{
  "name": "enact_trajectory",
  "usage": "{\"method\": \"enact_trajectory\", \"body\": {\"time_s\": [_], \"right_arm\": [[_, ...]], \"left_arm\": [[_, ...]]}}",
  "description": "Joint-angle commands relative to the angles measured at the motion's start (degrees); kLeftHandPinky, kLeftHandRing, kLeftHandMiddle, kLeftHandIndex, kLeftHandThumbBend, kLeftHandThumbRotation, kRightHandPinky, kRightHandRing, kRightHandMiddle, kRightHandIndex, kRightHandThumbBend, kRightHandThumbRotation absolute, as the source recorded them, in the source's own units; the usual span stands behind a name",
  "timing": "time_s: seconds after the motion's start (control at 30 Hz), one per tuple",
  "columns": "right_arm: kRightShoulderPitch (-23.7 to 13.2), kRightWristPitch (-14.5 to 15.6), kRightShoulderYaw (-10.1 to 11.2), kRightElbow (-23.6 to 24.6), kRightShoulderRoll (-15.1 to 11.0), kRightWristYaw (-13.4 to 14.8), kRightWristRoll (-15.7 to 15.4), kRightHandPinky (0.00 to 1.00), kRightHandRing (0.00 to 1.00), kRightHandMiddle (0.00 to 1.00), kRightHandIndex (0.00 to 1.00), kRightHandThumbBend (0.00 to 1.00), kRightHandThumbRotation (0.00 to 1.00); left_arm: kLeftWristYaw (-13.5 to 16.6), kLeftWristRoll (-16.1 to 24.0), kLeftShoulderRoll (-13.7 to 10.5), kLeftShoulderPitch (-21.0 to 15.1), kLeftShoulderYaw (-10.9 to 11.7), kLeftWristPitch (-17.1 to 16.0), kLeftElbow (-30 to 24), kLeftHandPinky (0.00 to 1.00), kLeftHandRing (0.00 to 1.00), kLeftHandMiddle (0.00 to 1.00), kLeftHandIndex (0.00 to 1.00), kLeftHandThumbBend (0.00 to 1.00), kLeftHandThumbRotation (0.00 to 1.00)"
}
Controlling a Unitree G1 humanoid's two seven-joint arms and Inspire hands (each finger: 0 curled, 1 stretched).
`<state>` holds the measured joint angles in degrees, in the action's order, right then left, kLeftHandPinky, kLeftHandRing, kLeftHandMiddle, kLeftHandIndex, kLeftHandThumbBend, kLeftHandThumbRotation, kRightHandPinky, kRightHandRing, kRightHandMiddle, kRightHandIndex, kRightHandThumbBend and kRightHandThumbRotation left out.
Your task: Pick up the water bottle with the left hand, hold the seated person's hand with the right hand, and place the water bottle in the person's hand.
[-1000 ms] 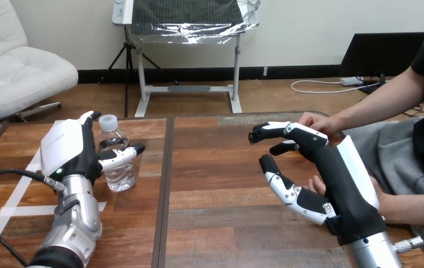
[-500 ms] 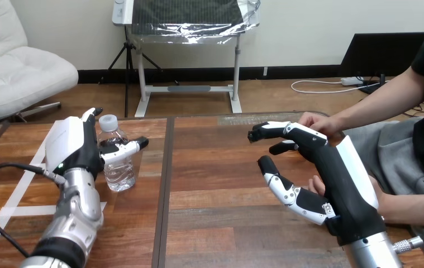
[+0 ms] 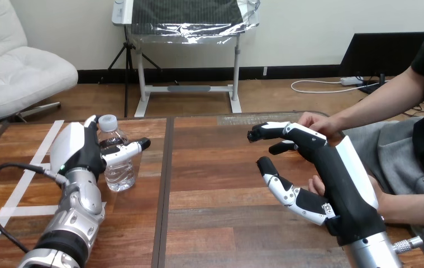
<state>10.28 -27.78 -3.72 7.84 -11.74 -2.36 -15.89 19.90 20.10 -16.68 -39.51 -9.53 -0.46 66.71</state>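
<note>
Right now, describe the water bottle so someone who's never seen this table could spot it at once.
Start at the left half of the wooden table. The water bottle stands upright there against the robot's left hand. It is the only clear plastic thing, with a white cap.

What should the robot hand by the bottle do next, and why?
Probably the left robot hand should curl round the water bottle: its thumb lies straight across the front, and the bottle stands on the table, not yet lifted.
</note>
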Motion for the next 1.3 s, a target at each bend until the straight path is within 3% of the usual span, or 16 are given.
{"method": "enact_trajectory", "body": {"time_s": [0.0,0.27,0.57,0.73,0.87,0.97,1.03,1.27], "right_arm": [[-1.75,-0.33,1.33,3.26,-0.94,0.04,0.41,0.65,0.75,0.75,0.65,0.33,0.0],[-1.06,0.2,1.82,4.01,-1.25,-0.3,0.44,0.66,0.76,0.75,0.65,0.34,0.0],[-0.54,-0.23,2.44,4.52,-1.74,-0.3,-0.07,0.66,0.76,0.76,0.65,0.36,0.0],[-0.29,-0.19,2.61,4.78,-2.07,-0.33,-0.1,0.67,0.75,0.75,0.65,0.36,0.0],[-0.16,-0.04,2.77,4.94,-2.31,-0.19,-0.19,0.67,0.75,0.75,0.65,0.37,0.0],[-0.2,-0.11,2.82,4.75,-2.5,-0.11,-0.12,0.67,0.75,0.74,0.64,0.37,0.0],[-0.24,-0.22,2.85,4.59,-2.58,-0.06,-0.16,0.67,0.75,0.74,0.64,0.37,0.0],[-0.1,-0.32,3.01,4.63,-2.8,-0.31,0.15,0.67,0.75,0.74,0.64,0.37,0.0]], "left_arm": [[-0.58,-1.37,0.53,-4.4,1.58,-0.88,1.71,0.72,0.83,0.88,0.91,0.97,0.53],[-1.04,-3.73,1.14,-4.69,3.31,-1.03,3.26,0.72,0.83,0.87,0.89,0.97,0.49],[-1.68,-4.21,1.3,-4.72,3.6,-1.62,4.7,0.73,0.83,0.86,0.86,0.93,0.43],[-2.42,-3.34,1.34,-4.99,2.96,-0.34,4.97,0.69,0.79,0.83,0.83,0.89,0.41],[-2.34,-4.52,1.71,-4.41,4.29,-1.58,5.04,0.66,0.76,0.8,0.8,0.88,0.38],[-1.37,-5.28,2.09,-3.87,5.12,-2.76,4.7,0.62,0.72,0.76,0.76,0.85,0.29],[-0.83,-5.39,2.23,-3.67,5.2,-3.09,4.54,0.58,0.66,0.71,0.71,0.83,0.18],[2.55,-4.09,2.57,-2.68,4.36,-5.16,4.51,0.47,0.53,0.57,0.58,0.76,0.04]]}}
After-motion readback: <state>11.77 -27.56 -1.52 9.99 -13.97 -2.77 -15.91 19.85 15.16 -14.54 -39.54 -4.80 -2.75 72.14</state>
